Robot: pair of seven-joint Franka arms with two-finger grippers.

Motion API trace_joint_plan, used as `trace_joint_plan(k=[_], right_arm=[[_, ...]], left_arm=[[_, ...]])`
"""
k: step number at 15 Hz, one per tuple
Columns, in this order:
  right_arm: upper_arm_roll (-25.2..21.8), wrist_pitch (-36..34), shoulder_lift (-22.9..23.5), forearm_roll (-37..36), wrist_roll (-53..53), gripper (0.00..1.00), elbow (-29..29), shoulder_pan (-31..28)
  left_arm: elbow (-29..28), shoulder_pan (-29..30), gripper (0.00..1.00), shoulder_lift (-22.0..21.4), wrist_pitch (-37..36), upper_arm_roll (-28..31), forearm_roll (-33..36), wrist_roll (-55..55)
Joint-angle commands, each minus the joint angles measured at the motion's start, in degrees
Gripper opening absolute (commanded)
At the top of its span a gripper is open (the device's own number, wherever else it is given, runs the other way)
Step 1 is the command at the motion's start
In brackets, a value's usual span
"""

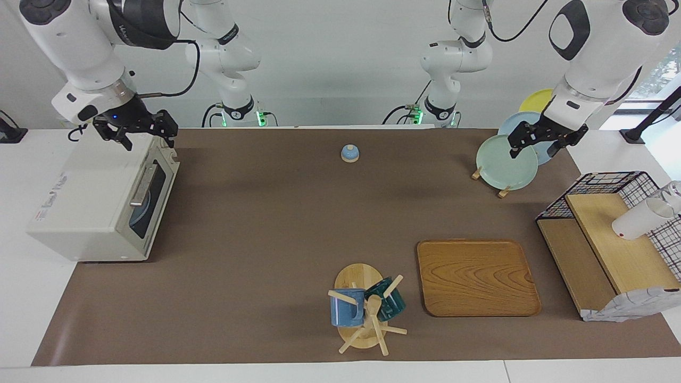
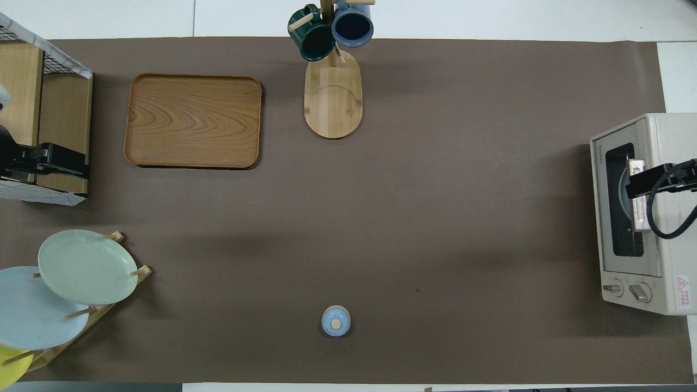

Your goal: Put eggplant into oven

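The eggplant is not in view in either frame. The off-white oven (image 1: 90, 213) stands at the right arm's end of the table with its dark glass door (image 1: 151, 207) shut and the bar handle (image 1: 142, 183) across it. A bluish round shape shows faintly through the glass. It also shows in the overhead view (image 2: 604, 218). My right gripper (image 1: 148, 139) hangs open and empty just over the oven's top edge above the door, and is seen from above (image 2: 631, 188). My left gripper (image 1: 534, 149) hangs open and empty near the wire-mesh shelf's edge.
A wooden tray (image 1: 476, 276) and a mug tree (image 1: 367, 308) with two mugs lie far from the robots. A small blue lid (image 1: 349, 153) sits near the robots. Plates on a rack (image 1: 505, 162) and a wire-mesh shelf (image 1: 612, 234) with a white cup (image 1: 638, 218) are at the left arm's end.
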Motion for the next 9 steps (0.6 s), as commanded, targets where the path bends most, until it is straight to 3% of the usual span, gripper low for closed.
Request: trace_joint_plan(k=[1,9], right_arm=[[-0.47,-0.5,1.04,0.49,3.1,1.0,1.85,1.19],[-0.38,-0.32,0.6,1.02,4.16,1.0,2.91,1.1]], left_arm=[[0.02,-0.5,1.0,-0.31,-0.53,0.02,1.4,-0.64],[0.02,-0.15,1.0,-0.31,-0.61,0.02,-0.08,-0.38]])
